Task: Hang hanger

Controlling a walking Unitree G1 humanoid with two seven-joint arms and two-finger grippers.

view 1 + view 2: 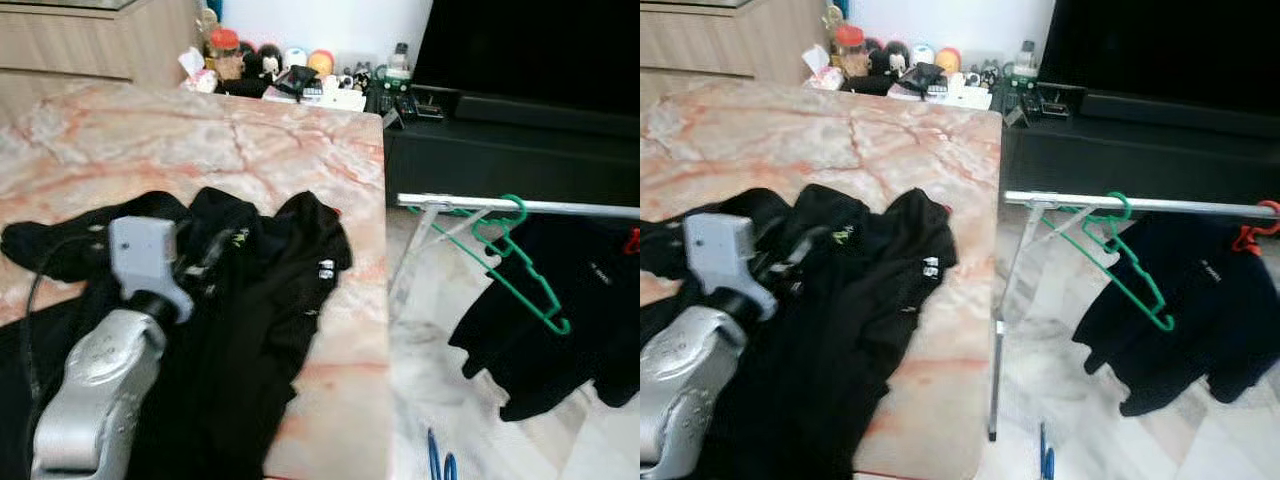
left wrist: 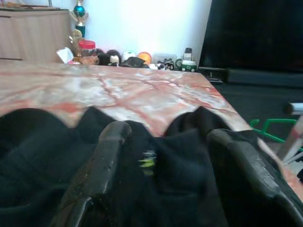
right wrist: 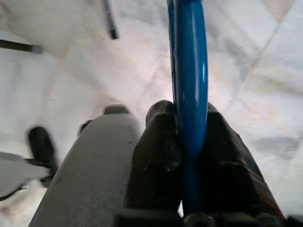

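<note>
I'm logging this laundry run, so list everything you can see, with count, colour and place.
Table: one, pink marble, left of the scene.
Clothes: black pile, on the table's near part.
Clothes rail: one, silver, right of the table.
Green hanger: one, hooked on the rail.
Hung garment: one, black, on the rail.
Blue hanger: one, held above the floor.
Small items: several, mixed colours, beyond the table's far edge.
Television: one, black, far right.
Left hand: open, over the clothes.
Right hand: shut on the blue hanger.

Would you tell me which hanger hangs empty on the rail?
The green hanger: it carries no garment, unlike the red one, while the blue one is in the right tool.
</note>
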